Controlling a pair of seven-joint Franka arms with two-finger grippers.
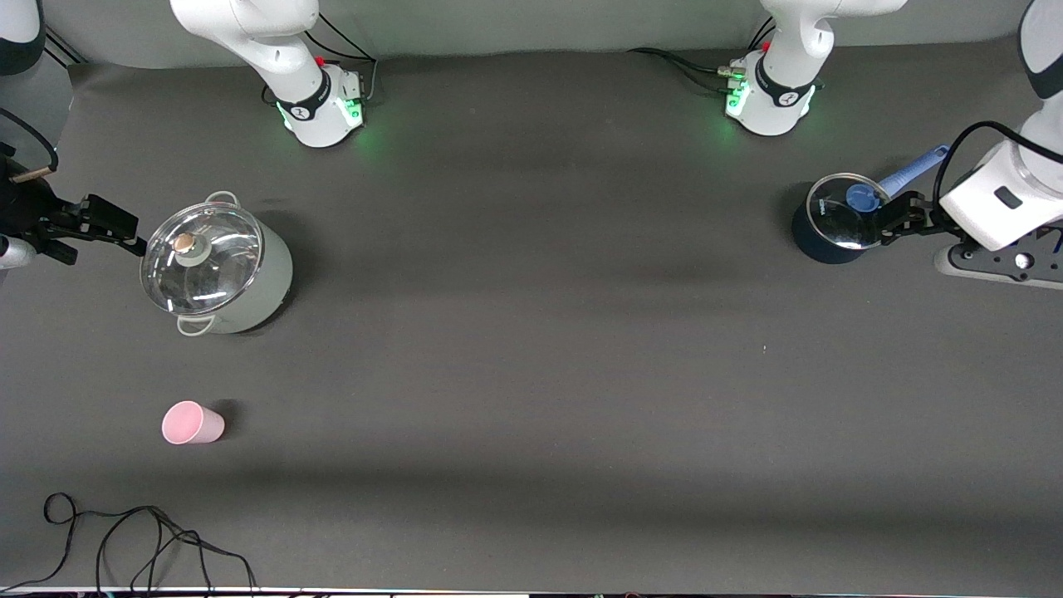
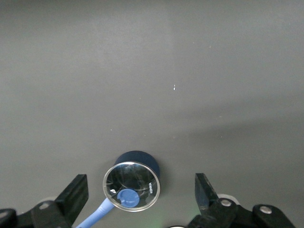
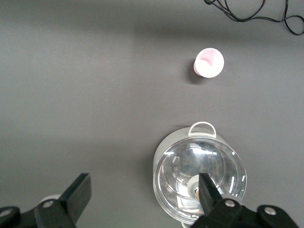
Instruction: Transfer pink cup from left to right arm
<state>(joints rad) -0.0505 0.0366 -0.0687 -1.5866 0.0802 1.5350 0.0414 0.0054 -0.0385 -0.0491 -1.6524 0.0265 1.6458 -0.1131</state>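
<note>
Grey table (image 1: 531,332) carrying all items. Large pale-green pot (image 1: 217,266) with glass lid sitting toward right arm's end. Dark saucepan (image 1: 835,223), blue-handled, glass-lidded, sitting toward left arm's end. Right gripper (image 1: 112,223) hovering beside green pot, fingers (image 3: 80,192) standing wide apart, holding nothing. Left gripper (image 1: 903,214) hanging beside saucepan, fingers (image 2: 76,192) spread wide, gripping nothing. Pink cup (image 1: 192,423) standing upright on table, nearer front camera than green pot, touching neither gripper.

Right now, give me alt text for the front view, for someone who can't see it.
A small pale-pink plastic cup stands upright on the grey table toward the right arm's end, nearer the camera than a glass-lidded pale pot. The right gripper and left gripper hang open beside the pot and a dark blue-handled saucepan.
</note>
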